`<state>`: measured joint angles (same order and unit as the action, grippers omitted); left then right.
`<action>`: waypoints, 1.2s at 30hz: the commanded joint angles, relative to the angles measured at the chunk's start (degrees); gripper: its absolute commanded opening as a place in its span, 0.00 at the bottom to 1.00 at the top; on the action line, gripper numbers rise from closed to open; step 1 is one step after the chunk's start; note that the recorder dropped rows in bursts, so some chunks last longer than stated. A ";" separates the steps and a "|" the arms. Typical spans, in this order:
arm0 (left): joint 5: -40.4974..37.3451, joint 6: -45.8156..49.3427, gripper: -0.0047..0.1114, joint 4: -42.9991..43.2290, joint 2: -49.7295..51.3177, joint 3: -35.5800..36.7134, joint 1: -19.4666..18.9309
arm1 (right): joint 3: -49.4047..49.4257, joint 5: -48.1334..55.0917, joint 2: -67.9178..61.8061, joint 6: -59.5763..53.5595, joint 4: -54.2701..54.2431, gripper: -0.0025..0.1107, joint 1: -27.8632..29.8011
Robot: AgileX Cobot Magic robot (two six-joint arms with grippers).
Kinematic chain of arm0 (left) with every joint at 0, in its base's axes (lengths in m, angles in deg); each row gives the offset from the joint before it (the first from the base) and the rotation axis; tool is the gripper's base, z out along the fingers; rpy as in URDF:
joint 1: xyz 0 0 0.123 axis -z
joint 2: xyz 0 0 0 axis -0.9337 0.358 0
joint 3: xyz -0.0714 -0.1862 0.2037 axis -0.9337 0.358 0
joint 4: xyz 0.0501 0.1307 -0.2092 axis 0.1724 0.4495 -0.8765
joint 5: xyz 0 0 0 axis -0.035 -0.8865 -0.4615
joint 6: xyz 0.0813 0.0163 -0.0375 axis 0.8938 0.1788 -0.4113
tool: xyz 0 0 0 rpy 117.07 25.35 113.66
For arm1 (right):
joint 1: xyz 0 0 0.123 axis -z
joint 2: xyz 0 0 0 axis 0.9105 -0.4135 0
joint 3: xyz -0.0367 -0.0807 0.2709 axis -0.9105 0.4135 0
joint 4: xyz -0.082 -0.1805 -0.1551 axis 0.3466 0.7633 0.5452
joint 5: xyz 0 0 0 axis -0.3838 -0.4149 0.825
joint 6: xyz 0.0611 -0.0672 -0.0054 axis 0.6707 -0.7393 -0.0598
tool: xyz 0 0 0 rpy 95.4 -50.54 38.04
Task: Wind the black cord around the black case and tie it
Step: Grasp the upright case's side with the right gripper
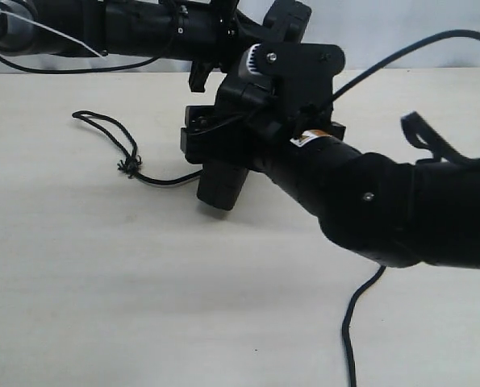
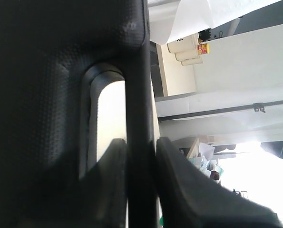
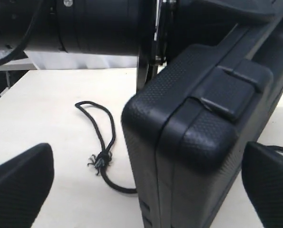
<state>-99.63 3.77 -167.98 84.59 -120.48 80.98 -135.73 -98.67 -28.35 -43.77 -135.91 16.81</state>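
The black case (image 1: 221, 184) stands on edge, tilted, at the table's middle, mostly hidden behind both arms in the exterior view. My left gripper (image 2: 141, 185) is shut on the bar of its slot handle (image 2: 140, 118), with one finger (image 2: 113, 180) on each side. My right gripper (image 3: 146, 190) is open, and its fingers (image 3: 17, 187) stand wide apart on either side of the case (image 3: 193, 142) without touching it. The black cord (image 1: 106, 133) lies slack on the table to the left. Its frayed knot (image 1: 129, 165) shows, and its far end runs under the case. The right wrist view also shows the cord (image 3: 101, 130).
The other part of the black cord trails over the cream table (image 1: 143, 282) at the front right. The left arm (image 1: 127, 28) spans the back left, and the right arm (image 1: 385, 201) fills the right side.
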 commanded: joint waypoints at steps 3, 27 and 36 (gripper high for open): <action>-3.07 0.33 0.04 -3.89 -2.04 -0.63 0.04 | -3.16 -6.78 -4.82 -1.86 -2.16 0.93 -0.04; -5.79 3.23 0.52 -0.52 -2.55 -0.74 -2.24 | -4.09 -11.59 -5.08 -21.21 -16.46 0.06 -0.04; -16.96 7.29 0.51 4.19 -5.51 -0.74 -15.03 | -4.09 -8.22 -4.70 -29.89 -17.91 0.06 -0.04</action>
<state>-113.71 9.88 -167.18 80.85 -120.71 69.77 -139.67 -107.38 -33.86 -70.64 -154.44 16.54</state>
